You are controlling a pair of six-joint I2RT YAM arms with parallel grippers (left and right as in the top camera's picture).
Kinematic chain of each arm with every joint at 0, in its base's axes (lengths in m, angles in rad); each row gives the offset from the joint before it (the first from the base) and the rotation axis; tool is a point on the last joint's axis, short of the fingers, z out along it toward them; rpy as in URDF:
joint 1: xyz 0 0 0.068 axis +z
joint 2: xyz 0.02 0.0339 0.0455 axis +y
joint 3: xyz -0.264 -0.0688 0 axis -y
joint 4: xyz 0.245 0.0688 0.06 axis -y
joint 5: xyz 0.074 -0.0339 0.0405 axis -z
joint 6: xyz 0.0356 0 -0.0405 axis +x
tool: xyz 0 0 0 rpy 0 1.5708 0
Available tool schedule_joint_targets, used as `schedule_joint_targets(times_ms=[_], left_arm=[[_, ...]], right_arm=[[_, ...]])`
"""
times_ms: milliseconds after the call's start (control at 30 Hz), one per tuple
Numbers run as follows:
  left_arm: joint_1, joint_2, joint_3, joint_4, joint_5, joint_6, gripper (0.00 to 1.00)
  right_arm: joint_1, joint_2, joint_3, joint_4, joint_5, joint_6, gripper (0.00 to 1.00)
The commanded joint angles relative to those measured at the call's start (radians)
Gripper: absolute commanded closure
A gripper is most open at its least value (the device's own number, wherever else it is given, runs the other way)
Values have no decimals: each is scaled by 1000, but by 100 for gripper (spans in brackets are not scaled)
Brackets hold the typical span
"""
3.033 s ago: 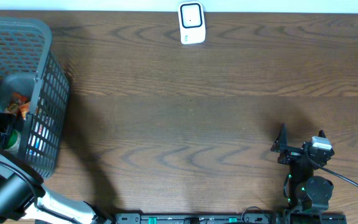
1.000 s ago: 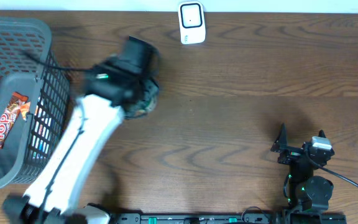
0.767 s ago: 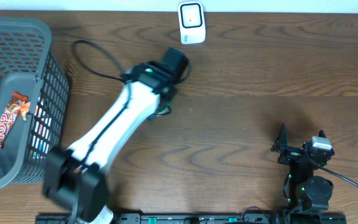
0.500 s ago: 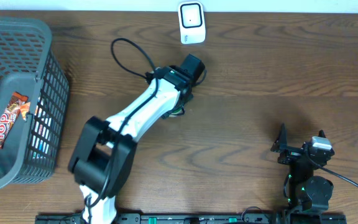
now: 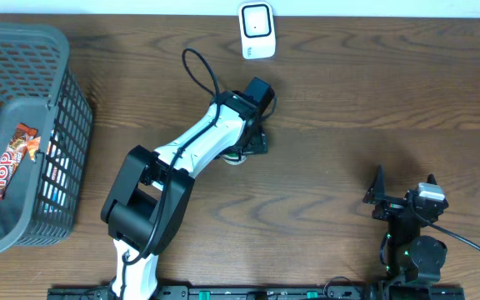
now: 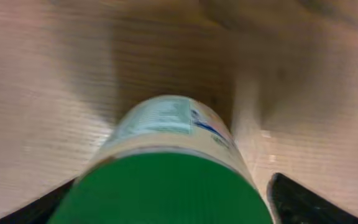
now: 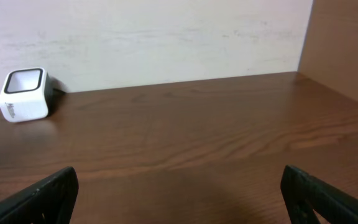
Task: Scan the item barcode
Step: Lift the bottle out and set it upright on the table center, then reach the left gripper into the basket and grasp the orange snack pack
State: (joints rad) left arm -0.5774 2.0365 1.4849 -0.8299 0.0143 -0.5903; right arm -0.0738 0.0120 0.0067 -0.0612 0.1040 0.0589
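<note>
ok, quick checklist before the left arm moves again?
1. Bottle out of the basket: ok.
2. Left hand open: ok, a gap shows on one side of the cap.
3. Left hand clear of the bottle on both sides: cannot tell.
4. Barcode facing the scanner: cannot tell, the label is blurred.
5. Table bare between bottle and scanner: ok.
6. Right hand open, parked well away: ok.
</note>
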Motion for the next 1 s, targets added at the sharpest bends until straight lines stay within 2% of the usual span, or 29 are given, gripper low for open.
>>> schedule_joint_targets(times_ms=[0, 233, 333, 433, 567, 733, 800, 867, 967], left_arm=[[25, -31, 76, -33, 38, 139, 0], [130, -253, 323, -171, 26, 278, 0], [216, -376, 409, -231, -29, 283, 0], [354, -509, 432, -255, -87, 275, 0], [612, -625, 432, -309, -105, 194, 0], [988, -637, 428, -414, -101, 24, 0], [1098, -608, 415, -426, -67, 8, 0], [1172, -562, 400, -426, -29, 8, 0], [1208, -478, 388, -425, -26, 29, 0]], right_arm=[[-1, -5, -1, -3, -2, -11, 1], [-1, -5, -1, -3, -1, -11, 1], [-1, -5, -1, -3, -1, -11, 1], [-1, -5, -1, -3, -2, -11, 1], [-1, -5, -1, -3, -1, -11, 1], [-1, -5, -1, -3, -2, -11, 1], [-1, -5, -1, -3, -2, -11, 1], [-1, -5, -1, -3, -1, -11, 1], [-1, -5, -1, -3, -2, -11, 1]])
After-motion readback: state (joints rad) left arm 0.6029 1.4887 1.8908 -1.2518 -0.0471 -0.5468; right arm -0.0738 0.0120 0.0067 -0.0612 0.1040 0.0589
